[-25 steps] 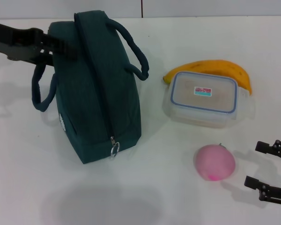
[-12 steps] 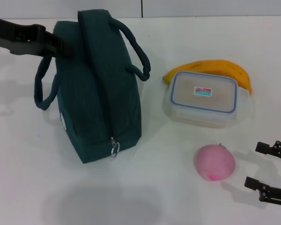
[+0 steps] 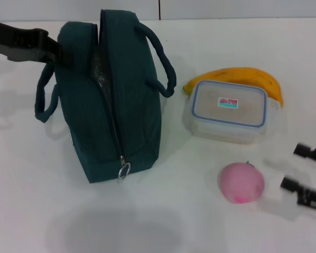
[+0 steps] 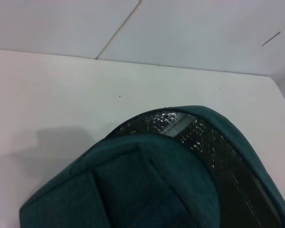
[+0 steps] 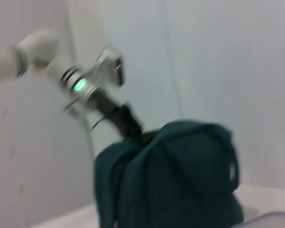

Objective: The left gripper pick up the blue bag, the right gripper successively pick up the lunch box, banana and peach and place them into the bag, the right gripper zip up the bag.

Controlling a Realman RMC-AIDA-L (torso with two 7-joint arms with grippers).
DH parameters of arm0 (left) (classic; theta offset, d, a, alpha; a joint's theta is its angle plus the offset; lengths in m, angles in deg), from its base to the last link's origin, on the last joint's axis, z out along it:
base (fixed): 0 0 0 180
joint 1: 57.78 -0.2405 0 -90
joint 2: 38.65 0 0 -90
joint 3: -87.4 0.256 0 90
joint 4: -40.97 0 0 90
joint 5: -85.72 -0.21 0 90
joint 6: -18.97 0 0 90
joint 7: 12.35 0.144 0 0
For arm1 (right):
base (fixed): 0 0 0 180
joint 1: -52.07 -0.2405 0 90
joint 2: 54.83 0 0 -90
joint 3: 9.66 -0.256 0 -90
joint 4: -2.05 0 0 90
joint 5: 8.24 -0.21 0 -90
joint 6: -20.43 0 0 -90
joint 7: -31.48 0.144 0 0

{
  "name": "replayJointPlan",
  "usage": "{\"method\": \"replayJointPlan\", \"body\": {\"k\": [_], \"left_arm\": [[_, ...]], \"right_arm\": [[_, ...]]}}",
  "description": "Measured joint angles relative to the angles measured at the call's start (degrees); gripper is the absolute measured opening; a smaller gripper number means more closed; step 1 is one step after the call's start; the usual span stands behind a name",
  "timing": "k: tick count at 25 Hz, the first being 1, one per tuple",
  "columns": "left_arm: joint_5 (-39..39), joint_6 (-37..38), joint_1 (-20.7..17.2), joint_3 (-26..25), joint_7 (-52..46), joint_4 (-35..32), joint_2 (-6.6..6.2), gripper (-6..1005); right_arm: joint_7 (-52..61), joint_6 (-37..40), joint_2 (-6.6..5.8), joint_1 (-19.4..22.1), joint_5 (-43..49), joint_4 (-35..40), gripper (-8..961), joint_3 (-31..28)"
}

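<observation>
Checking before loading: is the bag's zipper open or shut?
Partly open. The blue bag gapes along its top, silver lining showing, and the zipper pull sits at the near end. Left gripper holds its far side.

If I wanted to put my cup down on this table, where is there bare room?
The widest bare patch is the near table edge, in front of the bag and beside the peach. The strip between the bag and the lunch box is narrower. It is crowded where the banana meets the lunch box, and by the right end effector.
</observation>
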Motion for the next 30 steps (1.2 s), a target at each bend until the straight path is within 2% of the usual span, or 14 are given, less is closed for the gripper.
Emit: {"method": "replayJointPlan", "body": {"k": [9,14,15,16,22,28,30], "left_arm": [[1.4,0.1,-0.5,-0.4,0.8,0.0,-0.15,51],[1.4,0.1,-0.5,-0.4,1.4,0.0,0.02,50],[1.4,0.1,-0.5,-0.4,1.4,0.0,0.06,48],[1.4,0.1,-0.5,-0.4,1.5,0.0,0.08,47],[1.5,0.3,-0.5,-0.3,1.6,-0.1,0.24,44],[1.5,0.3,-0.5,-0.3,1.7,-0.3,0.19,44],[1.5,0.3,-0.4,-0.4,1.7,-0.3,0.09,43]], "right_arm": [[26.2,-2.8,-0.99,-1.7,-14.4,-6.2,802,0.0],[40.6,-11.2,-1.32,-4.3,-16.2,-7.8,800,0.1],[40.6,-11.2,-1.32,-4.3,-16.2,-7.8,799,0.1],[45.9,-15.9,-1.32,-6.1,-15.8,-7.9,799,0.4],[49.8,-20.8,-1.28,-10.3,-14.5,-10.4,796,0.7],[51.0,-25.9,0.15,-13.2,-13.1,-11.7,793,2.2],[51.0,-26.7,0.23,-13.8,-13.1,-12.1,791,2.4]]}}
